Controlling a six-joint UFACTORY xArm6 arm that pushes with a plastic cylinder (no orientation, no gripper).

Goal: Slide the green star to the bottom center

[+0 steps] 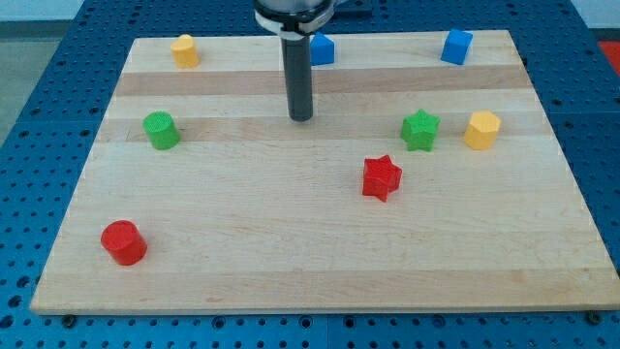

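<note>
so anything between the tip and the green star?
No. In the camera view, only bare board separates my tip from the green star; the red star sits below that line.

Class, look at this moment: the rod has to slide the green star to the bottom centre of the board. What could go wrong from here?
1. The red star sits just below-left of the green star, roughly on its path to the bottom centre; it may get shoved along.
2. My tip is well to the view's left of the green star, so a direct push would likely drive it right into the yellow block.
</note>
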